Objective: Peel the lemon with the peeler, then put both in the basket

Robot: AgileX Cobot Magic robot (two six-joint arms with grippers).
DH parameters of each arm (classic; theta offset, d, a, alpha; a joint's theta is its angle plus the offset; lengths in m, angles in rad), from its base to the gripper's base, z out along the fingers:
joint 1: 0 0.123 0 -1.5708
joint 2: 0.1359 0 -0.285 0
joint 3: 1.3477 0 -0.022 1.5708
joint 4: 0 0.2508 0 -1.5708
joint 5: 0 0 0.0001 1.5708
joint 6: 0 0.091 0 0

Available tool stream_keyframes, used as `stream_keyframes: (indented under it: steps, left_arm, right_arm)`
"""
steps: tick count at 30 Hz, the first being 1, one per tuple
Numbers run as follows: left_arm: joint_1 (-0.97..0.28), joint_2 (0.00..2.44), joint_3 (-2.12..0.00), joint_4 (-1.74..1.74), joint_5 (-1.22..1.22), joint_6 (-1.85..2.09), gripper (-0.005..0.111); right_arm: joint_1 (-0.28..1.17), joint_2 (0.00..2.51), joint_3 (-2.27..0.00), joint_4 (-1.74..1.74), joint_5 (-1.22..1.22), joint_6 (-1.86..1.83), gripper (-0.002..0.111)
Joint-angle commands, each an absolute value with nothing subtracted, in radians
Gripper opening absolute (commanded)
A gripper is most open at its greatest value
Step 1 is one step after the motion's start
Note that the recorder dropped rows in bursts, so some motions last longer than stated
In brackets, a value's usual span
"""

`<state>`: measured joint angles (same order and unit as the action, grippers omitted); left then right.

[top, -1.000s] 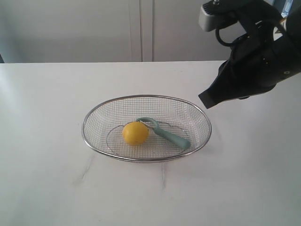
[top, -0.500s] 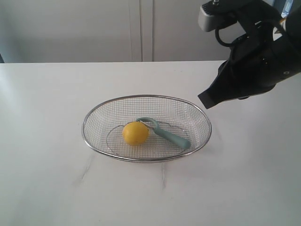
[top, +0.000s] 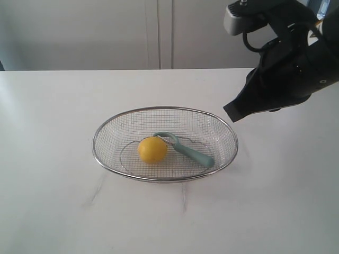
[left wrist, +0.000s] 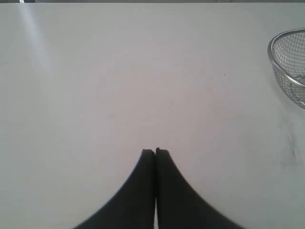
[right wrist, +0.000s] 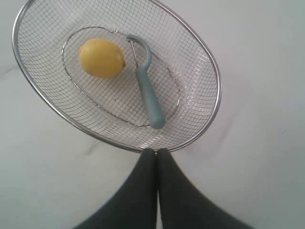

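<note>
The wire basket (top: 100,159) (right wrist: 209,67) stands mid-table with the yellow lemon (top: 152,150) (right wrist: 101,57) and the teal peeler (top: 188,151) (right wrist: 147,93) lying side by side inside it. My right gripper (top: 231,112) (right wrist: 156,151) hangs shut and empty in the air, up and to the right of the basket, its tips just outside the rim in the right wrist view. The left gripper (left wrist: 155,151) is shut with nothing in it over bare table; the basket's rim (left wrist: 272,59) shows off to one side. The left arm is out of the exterior view.
A white tabletop (top: 53,106) spreads all round the basket. A pale wall with panel seams (top: 159,32) closes the back. Faint grey marks (top: 98,190) streak the table in front of the basket.
</note>
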<state>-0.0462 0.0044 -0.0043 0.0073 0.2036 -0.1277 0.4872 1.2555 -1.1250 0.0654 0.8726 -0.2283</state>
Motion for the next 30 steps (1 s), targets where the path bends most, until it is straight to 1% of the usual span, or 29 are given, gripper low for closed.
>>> stream_keyframes:
  steps: [1,25,30]
  left_arm:
    - [-0.043,0.000,0.000,0.009,0.208,-0.132,0.000]
    - [-0.043,0.000,0.000,0.009,0.206,-0.132,0.000]
    - [-0.043,0.000,0.000,0.009,0.206,-0.132,0.000]
  right_arm:
    - [0.487,1.248,-1.127,0.059,0.867,-0.224,0.000]
    - [0.487,1.245,-1.127,0.052,0.867,-0.224,0.000]
    - [0.487,1.158,-1.127,0.054,0.867,-0.222,0.000]
